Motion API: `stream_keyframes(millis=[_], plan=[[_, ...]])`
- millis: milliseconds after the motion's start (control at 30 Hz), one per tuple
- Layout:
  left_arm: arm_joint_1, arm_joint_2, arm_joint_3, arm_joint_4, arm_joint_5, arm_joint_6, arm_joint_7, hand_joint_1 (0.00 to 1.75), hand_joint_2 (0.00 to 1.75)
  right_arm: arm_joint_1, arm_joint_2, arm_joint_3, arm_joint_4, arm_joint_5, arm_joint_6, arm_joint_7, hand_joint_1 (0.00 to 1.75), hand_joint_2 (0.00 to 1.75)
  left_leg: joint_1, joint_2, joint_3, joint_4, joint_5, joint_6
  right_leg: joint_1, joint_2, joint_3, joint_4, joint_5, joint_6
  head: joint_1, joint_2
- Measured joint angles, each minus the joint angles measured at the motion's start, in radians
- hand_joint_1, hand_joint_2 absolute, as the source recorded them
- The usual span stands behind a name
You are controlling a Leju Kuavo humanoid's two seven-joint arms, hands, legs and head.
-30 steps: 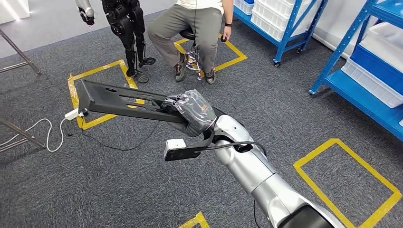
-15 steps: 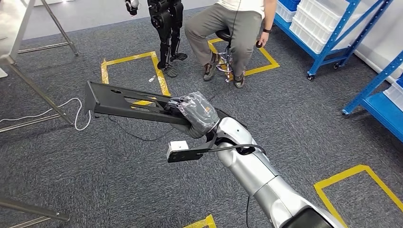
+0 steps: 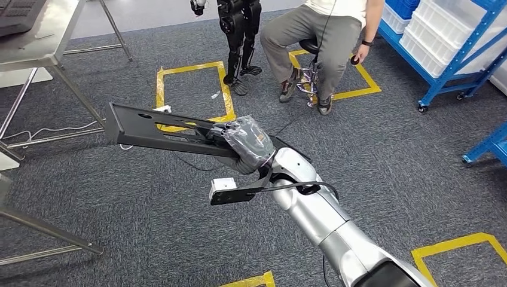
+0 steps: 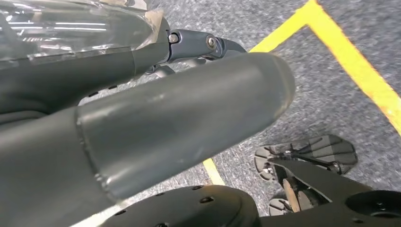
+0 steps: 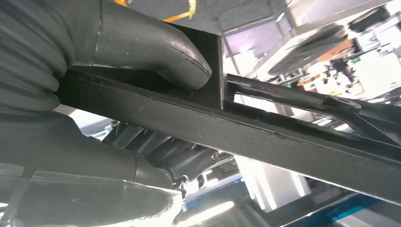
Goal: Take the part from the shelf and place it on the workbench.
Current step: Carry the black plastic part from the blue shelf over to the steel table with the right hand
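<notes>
Gripping the black part (image 3: 158, 128), right hand (image 3: 242, 143) above grey carpet (image 3: 149, 227) with yellow tape squares (image 3: 191, 69).

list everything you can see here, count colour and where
part: 1, black, long flat bracket held out over the carpet by the right hand
tables: 2, steel, upper left and lower left
tape squares: several, yellow, on the grey carpet
shelves: 2, blue, right side, one holding white bins
person: 1, seated on a stool, top centre
small robot: 1, black, standing beside the person
cable: 1, white, on the carpet by the table legs
right hand: 1, grey, grips the part's near end
left hand: 1, grey, hangs near the floor; fingers unclear
</notes>
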Motion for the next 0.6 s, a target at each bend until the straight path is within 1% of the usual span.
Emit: stream_keyframes(millis=[33, 67, 100, 133, 167, 200, 233, 267, 300, 333, 367, 400, 433, 467, 500, 533, 567, 600], plan=[[0.000, 0.000, 0.000, 0.000, -0.001, 0.000, 0.000, 0.00, 0.00, 0.000, 0.000, 0.000, 0.000, 0.000, -0.002, 0.000, 1.75, 1.75, -0.001, 0.019, 0.041, -0.072, 0.028, 0.003, 0.002, -0.009, 0.001, 0.000, -0.001, 0.001, -0.001, 0.000], [-0.001, -0.001, 0.000, 0.000, -0.002, 0.000, 0.000, 0.00, 0.00, -0.001, 0.000, 0.000, 0.000, 0.000, -0.004, 0.000, 1.75, 1.75, -0.004, 0.036, 0.076, -0.134, 0.048, 0.007, 0.006, -0.017, 0.002, 0.001, -0.003, 0.003, 0.000, 0.000], [-0.003, -0.001, 0.000, 0.000, -0.005, -0.001, 0.000, 0.00, 0.00, -0.001, -0.001, -0.001, 0.000, 0.000, -0.007, 0.000, 1.75, 1.75, -0.008, 0.049, 0.100, -0.178, 0.060, 0.011, 0.010, -0.025, 0.002, 0.001, -0.005, 0.006, 0.001, 0.000], [-0.004, -0.002, 0.000, 0.000, -0.006, -0.001, 0.001, 0.00, 0.00, 0.000, -0.003, -0.001, 0.000, 0.000, -0.009, 0.001, 1.75, 1.75, -0.012, 0.053, 0.107, -0.192, 0.060, 0.015, 0.014, -0.032, 0.002, 0.001, -0.007, 0.010, 0.002, 0.000], [-0.004, -0.002, 0.000, 0.000, -0.008, -0.002, 0.001, 0.00, 0.00, 0.000, -0.004, -0.002, 0.000, 0.000, -0.012, 0.002, 1.75, 1.75, -0.016, 0.044, 0.105, -0.194, 0.060, 0.020, 0.015, -0.040, 0.003, 0.001, -0.009, 0.013, 0.004, 0.000], [-0.005, -0.002, 0.000, 0.000, -0.010, -0.002, 0.001, 0.00, 0.00, 0.001, -0.005, -0.002, -0.001, 0.001, -0.013, 0.002, 1.75, 1.75, -0.016, 0.033, 0.106, -0.198, 0.063, 0.026, 0.016, -0.047, 0.002, 0.001, -0.011, 0.017, 0.005, 0.000], [-0.004, -0.003, 0.000, 0.000, -0.010, -0.003, 0.002, 0.00, 0.00, 0.002, -0.006, -0.002, -0.001, 0.001, -0.014, 0.002, 1.75, 1.75, -0.015, 0.023, 0.108, -0.203, 0.066, 0.032, 0.015, -0.041, 0.000, 0.008, -0.017, 0.021, 0.006, 0.000], [-0.005, -0.004, 0.000, 0.000, -0.011, -0.003, 0.002, 0.00, 0.00, 0.002, -0.007, -0.003, -0.002, 0.001, -0.015, 0.003, 1.75, 1.75, -0.013, 0.014, 0.111, -0.208, 0.070, 0.040, 0.014, -0.026, -0.008, 0.027, -0.029, 0.023, 0.006, 0.000], [-0.006, -0.004, 0.000, 0.000, -0.012, -0.003, 0.003, 0.00, 0.00, 0.003, -0.010, -0.003, -0.003, 0.001, -0.016, 0.002, 1.75, 1.75, -0.010, 0.005, 0.114, -0.212, 0.074, 0.047, 0.012, -0.003, -0.026, 0.067, -0.049, 0.022, 0.007, 0.000], [-0.007, -0.005, 0.000, 0.000, -0.013, -0.003, 0.003, 0.00, 0.00, 0.006, -0.014, -0.004, -0.003, 0.001, -0.017, 0.002, 1.75, 1.75, -0.010, -0.005, 0.114, -0.213, 0.075, 0.050, 0.008, 0.022, -0.053, 0.128, -0.074, 0.019, 0.009, 0.000], [-0.009, -0.005, 0.000, 0.000, -0.014, -0.003, 0.004, 0.00, 0.00, 0.010, -0.019, -0.004, -0.003, 0.001, -0.018, 0.002, 1.75, 1.75, -0.010, -0.017, 0.114, -0.213, 0.076, 0.053, 0.007, 0.038, -0.088, 0.199, -0.100, 0.016, 0.010, 0.000], [-0.009, -0.006, 0.000, 0.000, -0.014, -0.004, 0.004, 0.00, 0.00, 0.016, -0.024, -0.004, -0.003, 0.001, -0.018, 0.002, 1.75, 1.75, -0.010, -0.030, 0.113, -0.213, 0.076, 0.054, 0.005, 0.046, -0.120, 0.259, -0.119, 0.016, 0.011, 0.000], [-0.009, -0.006, 0.000, 0.000, -0.015, -0.004, 0.005, 0.00, 0.00, 0.022, -0.028, -0.004, -0.003, 0.001, -0.018, 0.002, 1.75, 1.75, -0.010, -0.044, 0.113, -0.213, 0.076, 0.054, 0.004, 0.050, -0.139, 0.292, -0.125, 0.020, 0.011, 0.000], [-0.008, -0.006, 0.000, 0.000, -0.015, -0.004, 0.006, 0.00, 0.00, 0.027, -0.031, -0.004, -0.003, 0.001, -0.018, 0.002, 1.75, 1.75, -0.010, -0.057, 0.113, -0.212, 0.076, 0.053, 0.003, 0.053, -0.139, 0.283, -0.114, 0.028, 0.012, 0.000], [-0.008, -0.007, 0.000, 0.000, -0.015, -0.004, 0.007, 0.00, 0.00, 0.029, -0.032, -0.004, -0.003, 0.001, -0.018, 0.002, 1.75, 1.75, -0.010, -0.070, 0.114, -0.211, 0.076, 0.053, 0.000, 0.057, -0.119, 0.234, -0.089, 0.037, 0.012, 0.000], [-0.008, -0.007, 0.000, 0.000, -0.015, -0.004, 0.007, 0.00, 0.00, 0.030, -0.033, -0.004, -0.003, 0.001, -0.019, 0.002, 1.75, 1.75, -0.009, -0.082, 0.114, -0.210, 0.075, 0.051, -0.005, 0.070, -0.086, 0.161, -0.057, 0.046, 0.012, 0.000], [-0.008, -0.008, 0.000, 0.000, -0.015, -0.005, 0.007, 0.00, 0.00, 0.029, -0.033, -0.004, -0.003, 0.001, -0.019, 0.002, 1.75, 1.75, -0.011, -0.094, 0.113, -0.207, 0.074, 0.047, -0.009, 0.087, -0.054, 0.092, -0.029, 0.051, 0.012, 0.000], [-0.008, -0.009, 0.000, 0.000, -0.015, -0.005, 0.007, 0.00, 0.00, 0.029, -0.033, -0.004, -0.003, 0.002, -0.019, 0.002, 1.75, 1.75, -0.012, -0.104, 0.111, -0.205, 0.073, 0.042, -0.013, 0.099, -0.030, 0.042, -0.009, 0.051, 0.011, 0.000]])
